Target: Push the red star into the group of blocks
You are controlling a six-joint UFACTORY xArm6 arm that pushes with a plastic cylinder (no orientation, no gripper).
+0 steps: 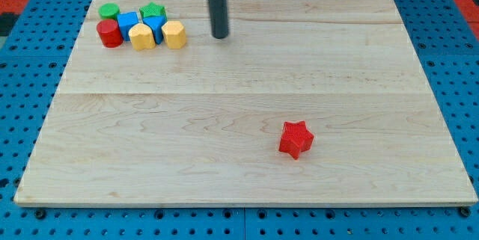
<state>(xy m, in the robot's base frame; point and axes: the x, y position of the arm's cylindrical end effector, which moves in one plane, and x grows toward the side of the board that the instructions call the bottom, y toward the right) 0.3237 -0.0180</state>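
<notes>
Seven blocks huddle at the board's (247, 113) eleven o'clock corner: a green cylinder (110, 11), a green star (153, 10), two blue blocks (127, 22) (155, 25), a red cylinder (109, 34), and two yellow blocks (141, 37) (174, 34), all touching or nearly so. The red star (296, 138) sits alone toward five o'clock from the board's centre, well apart from that group. My tip (219, 37) is a plain rod with nothing to open or close; it rests just at three o'clock of the cluster, touching no block.
</notes>
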